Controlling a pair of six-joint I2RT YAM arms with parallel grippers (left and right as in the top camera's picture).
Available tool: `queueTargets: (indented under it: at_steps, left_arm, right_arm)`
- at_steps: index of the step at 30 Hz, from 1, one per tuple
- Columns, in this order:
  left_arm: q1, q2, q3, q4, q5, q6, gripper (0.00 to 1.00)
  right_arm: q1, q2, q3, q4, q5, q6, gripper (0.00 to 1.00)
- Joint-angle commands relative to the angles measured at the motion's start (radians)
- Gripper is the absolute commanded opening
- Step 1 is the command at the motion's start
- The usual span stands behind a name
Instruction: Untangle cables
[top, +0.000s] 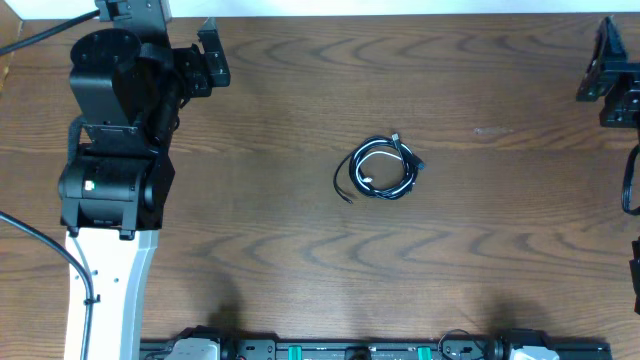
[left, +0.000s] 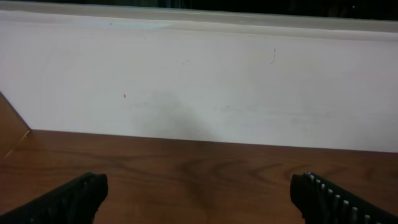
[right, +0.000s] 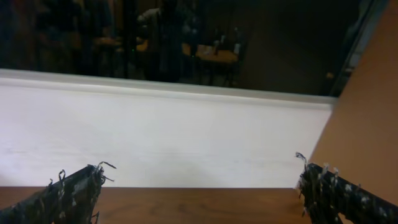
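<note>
L pincer (left: 199, 184) and R pincer (right: 202, 170) were released, empty; coiled cables (top: 385, 168) lay mid worktop (top: 300, 285), L seemingly nearer.

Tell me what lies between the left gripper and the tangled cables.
Only bare brown wooden table separates the left gripper from the coiled black and white cables, seen in the overhead view.

The cables (top: 384, 168) lie in one small, flat, loosely wound coil a little right of the scene's middle, about midway between near and far. The thin black cord (top: 410, 163) forms the outer loops, one tail end straying out toward the near left. The shorter white cord (top: 366, 172) curls inside, tangled among the black loops.
</note>
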Motion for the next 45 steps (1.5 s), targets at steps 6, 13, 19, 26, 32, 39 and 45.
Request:
queueTargets:
  at_steps: [6,13,19,26,32,39,45]
  left_arm:
    - [-0.002,0.006,-0.001,-0.002,-0.006,-0.002,0.99]
    - [-0.002,0.006,-0.001,-0.005,-0.005,-0.002,0.99]
    - [-0.002,0.014,-0.001,-0.004,-0.005,-0.002,0.98]
    - [-0.002,0.031,-0.003,0.003,-0.005,-0.002,0.99]
    - [-0.002,0.058,-0.004,0.006,-0.005,-0.002,0.99]
    - [-0.002,0.1,-0.006,0.01,0.13,-0.002,0.98]
    - [-0.002,0.117,-0.068,0.039,0.217,-0.002,0.99]
  right_arm:
    - [-0.004,0.009,0.019,0.018,-0.004,0.03,0.99]
    - [-0.005,0.159,0.021,-0.003,0.04,0.111,0.99]
    - [-0.004,0.338,0.03,-0.034,-0.05,0.201,0.99]
    - [0.021,0.494,0.072,-0.073,-0.168,0.184,0.99]
    - [0.134,0.617,0.224,-0.162,-0.179,0.01,0.99]
    - [0.217,0.711,0.314,-0.219,-0.159,-0.037,0.99]
    - [0.199,0.742,0.288,-0.209,-0.156,-0.023,0.99]
